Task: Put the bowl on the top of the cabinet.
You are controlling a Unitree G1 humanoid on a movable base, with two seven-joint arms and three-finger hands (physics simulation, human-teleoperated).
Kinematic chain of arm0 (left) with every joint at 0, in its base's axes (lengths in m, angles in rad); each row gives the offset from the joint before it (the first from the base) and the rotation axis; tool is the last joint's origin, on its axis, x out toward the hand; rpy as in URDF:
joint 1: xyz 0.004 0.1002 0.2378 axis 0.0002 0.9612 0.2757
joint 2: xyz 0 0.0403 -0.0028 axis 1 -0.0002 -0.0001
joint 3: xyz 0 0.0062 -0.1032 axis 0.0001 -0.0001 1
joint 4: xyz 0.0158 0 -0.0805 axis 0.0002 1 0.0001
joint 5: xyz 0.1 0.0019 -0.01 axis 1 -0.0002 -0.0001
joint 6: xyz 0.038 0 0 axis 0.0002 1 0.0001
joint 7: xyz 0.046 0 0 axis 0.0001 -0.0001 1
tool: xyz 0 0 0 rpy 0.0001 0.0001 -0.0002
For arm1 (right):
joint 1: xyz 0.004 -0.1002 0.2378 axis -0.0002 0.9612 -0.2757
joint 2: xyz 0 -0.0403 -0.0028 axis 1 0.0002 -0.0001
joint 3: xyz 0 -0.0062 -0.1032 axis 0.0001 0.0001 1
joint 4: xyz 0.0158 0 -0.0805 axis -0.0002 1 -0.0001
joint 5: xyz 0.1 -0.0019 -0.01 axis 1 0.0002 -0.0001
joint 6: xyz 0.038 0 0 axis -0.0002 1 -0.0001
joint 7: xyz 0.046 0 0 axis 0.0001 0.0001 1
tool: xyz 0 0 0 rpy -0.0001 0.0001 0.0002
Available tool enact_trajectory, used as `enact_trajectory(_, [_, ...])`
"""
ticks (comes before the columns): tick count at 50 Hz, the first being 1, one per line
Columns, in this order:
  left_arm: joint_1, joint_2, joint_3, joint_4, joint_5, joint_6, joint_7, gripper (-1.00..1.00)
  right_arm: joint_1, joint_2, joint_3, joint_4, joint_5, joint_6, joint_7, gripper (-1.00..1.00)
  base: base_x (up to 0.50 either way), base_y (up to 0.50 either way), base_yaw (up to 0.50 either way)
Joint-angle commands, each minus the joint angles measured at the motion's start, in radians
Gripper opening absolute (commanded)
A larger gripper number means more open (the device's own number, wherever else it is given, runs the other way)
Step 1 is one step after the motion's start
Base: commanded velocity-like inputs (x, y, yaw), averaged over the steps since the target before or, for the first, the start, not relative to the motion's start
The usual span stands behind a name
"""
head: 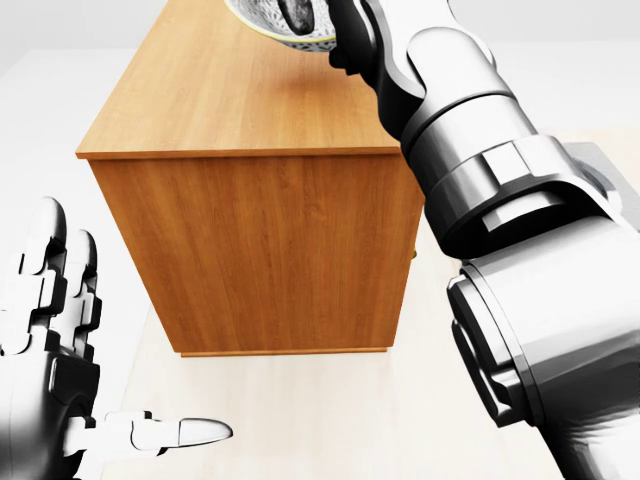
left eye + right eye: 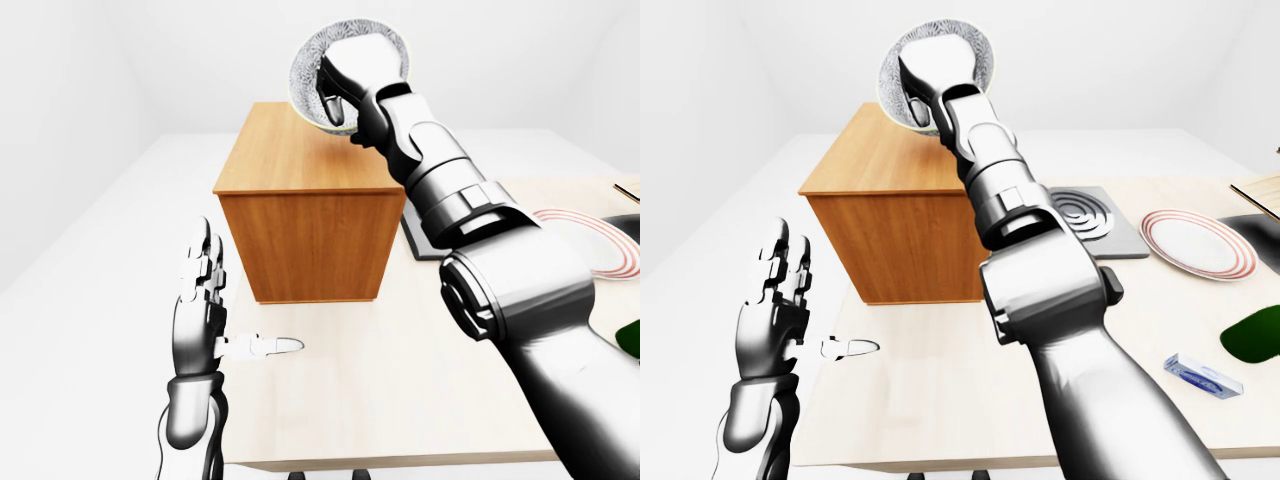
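Observation:
A grey-patterned white bowl [image 2: 308, 72] hangs tilted over the far end of the cabinet's top, its opening turned toward the camera. My right hand [image 2: 338, 100] is shut on it, fingers hooked over the rim and into the bowl. The wooden cabinet [image 2: 305, 235] stands on the pale table, and its flat top [image 1: 250, 90] is bare. The bowl [image 1: 268, 22] shows at the head view's top edge; I cannot tell if it touches the top. My left hand [image 2: 212, 300] is held open and empty, lower left of the cabinet, with the thumb pointing right.
Right of the cabinet lies a dark hob plate [image 2: 1087, 222], then a red-rimmed plate [image 2: 1196, 243]. A green object [image 2: 1256, 336] and a small blue-white box [image 2: 1203, 375] sit near the table's right side. The table's near edge [image 2: 940, 458] runs along the bottom.

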Motion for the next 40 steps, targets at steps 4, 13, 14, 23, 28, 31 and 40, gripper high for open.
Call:
enact_trajectory(4, [0.001, 0.001, -0.002, 0.006, -0.002, 0.0, -0.002, 1.0, 0.026, 0.008, 0.001, -0.007, -0.038, 0.0, -0.038, -1.0, 0.0, 0.0, 0.0])
enact_trajectory(13, [0.001, 0.001, -0.002, 0.006, -0.002, 0.0, -0.002, 1.0, 0.027, 0.008, 0.0, -0.006, -0.036, 0.0, -0.038, -1.0, 0.0, 0.0, 0.0])
enact_trajectory(14, [0.001, 0.001, -0.002, 0.006, -0.002, 0.0, -0.002, 1.0, 0.028, 0.008, 0.002, -0.007, -0.037, 0.0, -0.039, -1.0, 0.0, 0.0, 0.0])
enact_trajectory(23, [0.003, 0.0, -0.003, 0.016, 0.0, 0.0, -0.001, 1.0, 0.03, 0.01, 0.004, -0.008, -0.04, 0.0, -0.038, -1.0, 0.0, 0.0, 0.0])
enact_trajectory(28, [0.003, 0.0, -0.003, 0.017, 0.0, 0.0, 0.0, 1.0, 0.031, 0.012, 0.003, -0.007, -0.038, 0.0, -0.037, 1.0, 0.0, 0.0, 0.0])
enact_trajectory(31, [0.001, 0.001, -0.002, 0.021, 0.0, 0.0, 0.001, 1.0, 0.024, 0.009, 0.0, -0.007, -0.034, 0.0, -0.03, 1.0, 0.0, 0.0, 0.0])
enact_trajectory(40, [0.001, 0.001, -0.002, 0.012, -0.001, 0.0, 0.0, 1.0, 0.004, 0.001, -0.001, -0.008, -0.032, 0.0, -0.021, 1.0, 0.0, 0.0, 0.0])
